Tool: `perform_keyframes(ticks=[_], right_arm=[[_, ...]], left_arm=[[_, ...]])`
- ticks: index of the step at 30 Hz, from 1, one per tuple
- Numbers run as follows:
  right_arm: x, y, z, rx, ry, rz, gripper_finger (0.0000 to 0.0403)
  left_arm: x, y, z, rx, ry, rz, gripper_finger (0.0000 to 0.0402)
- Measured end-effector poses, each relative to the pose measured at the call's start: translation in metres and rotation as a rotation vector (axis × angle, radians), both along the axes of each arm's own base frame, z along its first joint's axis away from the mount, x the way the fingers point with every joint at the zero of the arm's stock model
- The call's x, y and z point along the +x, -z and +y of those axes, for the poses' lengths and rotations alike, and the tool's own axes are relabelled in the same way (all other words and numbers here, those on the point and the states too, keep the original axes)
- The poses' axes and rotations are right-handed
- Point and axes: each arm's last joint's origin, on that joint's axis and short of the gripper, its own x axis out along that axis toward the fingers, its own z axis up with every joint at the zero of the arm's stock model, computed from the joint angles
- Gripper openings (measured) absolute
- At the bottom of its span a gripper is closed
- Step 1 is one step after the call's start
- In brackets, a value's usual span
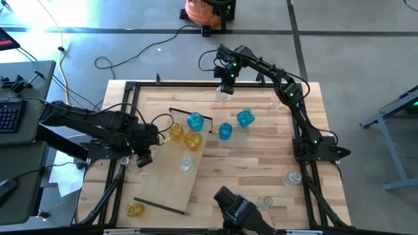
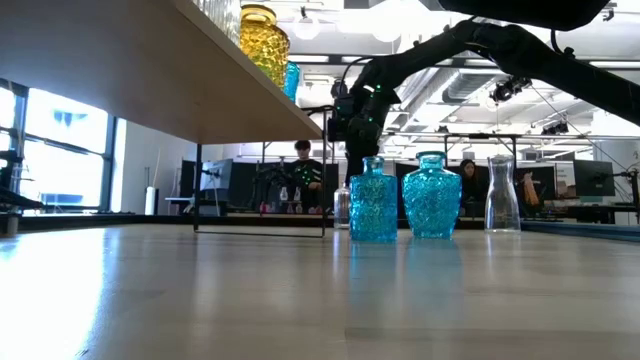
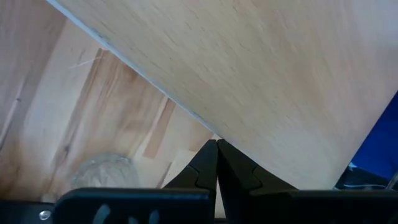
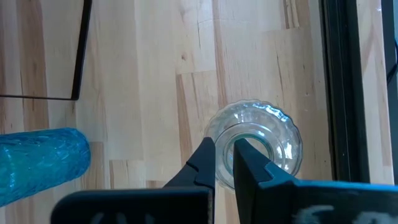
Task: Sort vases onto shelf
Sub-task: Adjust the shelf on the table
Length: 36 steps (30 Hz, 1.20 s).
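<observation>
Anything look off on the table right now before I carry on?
Yes: the shelf lies skewed, diagonal to the tabletop planks rather than square with them. A yellow vase stands off it near the front left corner, and clear vases are scattered along the right edge. Nothing looks tipped or broken. The right gripper is pinched on a clear vase's rim.

**Nothing to read here**

Went over all four views and there's no legible text, label, brand, number or sign anywhere. Not on the vases, the shelf, the table or the arms. Stuff in the room behind is too far off to make out any lettering.
</observation>
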Motion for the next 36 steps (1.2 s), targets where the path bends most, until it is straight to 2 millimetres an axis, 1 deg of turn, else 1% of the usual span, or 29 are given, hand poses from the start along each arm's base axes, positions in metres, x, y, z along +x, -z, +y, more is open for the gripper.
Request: perform_keyframes(ticks=[5, 16, 20, 27, 36], right_arm=[[0.0, 0.0, 0.0, -0.001, -0.004, -0.001, 0.0002], [-0.001, 0.0, 0.0, 0.0, -0.013, 0.003, 0.0002], [-0.001, 0.0, 0.001, 0.0, -0.024, 0.005, 0.0002], [-0.001, 0.0, 0.001, 0.003, -0.028, 0.008, 0.0002], [-0.002, 0.0, 0.002, 0.008, -0.033, 0.01, 0.0002]], left_arm=[[0.002, -0.001, -0.002, -0.007, 0.001, -0.019, 0.0], [0.012, -0.005, -0.002, 0.02, -0.05, -0.131, 0.0], [0.01, -0.004, -0.002, 0.011, -0.073, -0.098, 0.0], [0.005, -0.002, -0.006, 0.015, -0.059, -0.048, 0.0], [-0.001, -0.005, -0.005, 0.012, -0.082, -0.04, 0.0]])
